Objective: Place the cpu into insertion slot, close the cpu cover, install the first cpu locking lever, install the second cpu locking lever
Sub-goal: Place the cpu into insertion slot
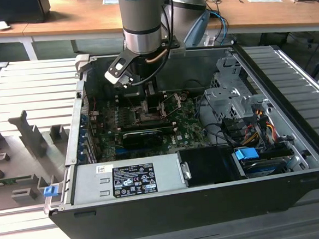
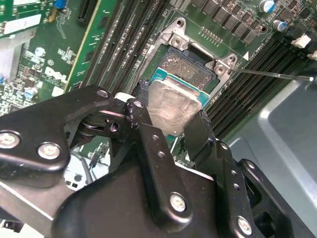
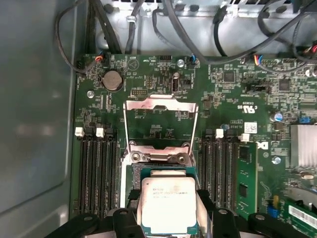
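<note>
Since the cpu cover (image 3: 161,102) is hinged up and out of the way, the insertion slot (image 2: 184,62) is open to take the chip. The cpu (image 3: 168,206) is pinched by opposite edges between the two fingers (image 2: 198,131) of the gripper (image 2: 170,113), face up and roughly level. It sits right over the slot; can't tell if it's touching the socket or hovering. The edge grip leaves the underside free for the socket, I'd judge. The gripper is closed only to chip width and holds nothing else.

The cpu has a pale silver lid, smeared and scratched in the second wrist view, with a teal-green edge around it.

A locking lever (image 2: 272,74), a thin rod, is swung clear off to one side of the fingers. Memory slots (image 3: 96,173) flank the gripper on both sides. The green board (image 3: 148,74) extends beyond the fingertips, all of it inside the case (image 1: 209,209).
</note>
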Available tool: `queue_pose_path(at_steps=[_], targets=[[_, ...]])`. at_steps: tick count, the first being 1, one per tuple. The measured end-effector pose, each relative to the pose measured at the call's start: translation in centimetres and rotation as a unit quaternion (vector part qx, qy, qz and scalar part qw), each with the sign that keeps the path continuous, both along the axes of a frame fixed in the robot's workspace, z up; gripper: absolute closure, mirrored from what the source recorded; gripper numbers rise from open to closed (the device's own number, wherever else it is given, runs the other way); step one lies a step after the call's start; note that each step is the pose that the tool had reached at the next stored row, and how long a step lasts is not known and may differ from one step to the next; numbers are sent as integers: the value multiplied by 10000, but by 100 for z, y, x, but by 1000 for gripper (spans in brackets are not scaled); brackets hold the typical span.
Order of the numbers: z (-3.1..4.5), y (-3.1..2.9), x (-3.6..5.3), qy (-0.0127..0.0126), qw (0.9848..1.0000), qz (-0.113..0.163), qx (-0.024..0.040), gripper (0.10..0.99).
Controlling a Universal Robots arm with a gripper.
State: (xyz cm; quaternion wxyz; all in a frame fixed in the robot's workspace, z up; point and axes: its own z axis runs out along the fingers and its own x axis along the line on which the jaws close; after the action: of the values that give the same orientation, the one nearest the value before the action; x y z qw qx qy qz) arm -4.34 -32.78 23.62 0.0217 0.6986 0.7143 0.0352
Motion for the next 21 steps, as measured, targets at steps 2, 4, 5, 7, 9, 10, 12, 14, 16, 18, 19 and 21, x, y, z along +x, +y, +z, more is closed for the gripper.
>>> queue_pose_path(at_steps=[2,4,5,7,9,10,12,14,16,18,19,21], targets=[[-42,18,-5,5,10000,0,-4,557],[-82,26,-10,11,10000,0,-12,557],[-97,29,-11,15,10000,0,-16,557],[-126,42,-11,24,10000,-2,-22,557],[-150,51,-12,25,10000,-2,-21,557],[-167,53,-14,29,10000,-6,-20,557],[-185,57,-15,37,10000,-13,-21,557],[-207,66,-16,47,10000,-27,-21,557],[-223,72,-16,58,10000,-41,-21,557],[-246,87,-16,71,10000,-52,-21,557],[-252,89,-16,76,10000,-56,-21,557],[-273,98,-17,92,9999,-83,-21,557]])
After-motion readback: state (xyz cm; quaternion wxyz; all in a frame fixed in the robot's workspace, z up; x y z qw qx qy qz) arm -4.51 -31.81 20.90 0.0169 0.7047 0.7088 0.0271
